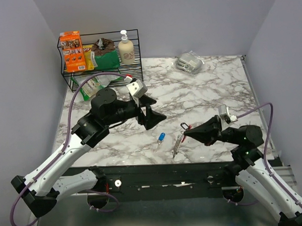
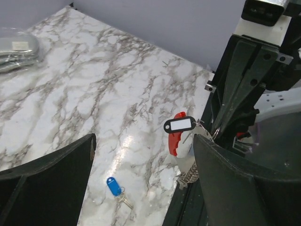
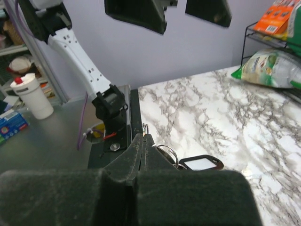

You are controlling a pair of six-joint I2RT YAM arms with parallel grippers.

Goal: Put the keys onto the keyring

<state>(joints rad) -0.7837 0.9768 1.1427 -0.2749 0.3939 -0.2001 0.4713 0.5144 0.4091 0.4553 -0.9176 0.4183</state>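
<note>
Keyring [image 1: 178, 143] tight between right jaws

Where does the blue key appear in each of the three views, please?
Top external: blue key, low centre on the marble, left of the keyring.
Left wrist: blue key near the bottom edge, below-left of the red clip.
Right wrist: not in view.
Shared landmark: the keyring; its black tag shows in both wrist views.

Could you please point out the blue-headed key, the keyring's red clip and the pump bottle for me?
blue-headed key [image 2: 113, 186]: left wrist view, on its blue plastic head.
keyring's red clip [image 2: 175, 143]: left wrist view, on its lower curve.
pump bottle [image 1: 126, 53]: top view, on its cream body.
</note>
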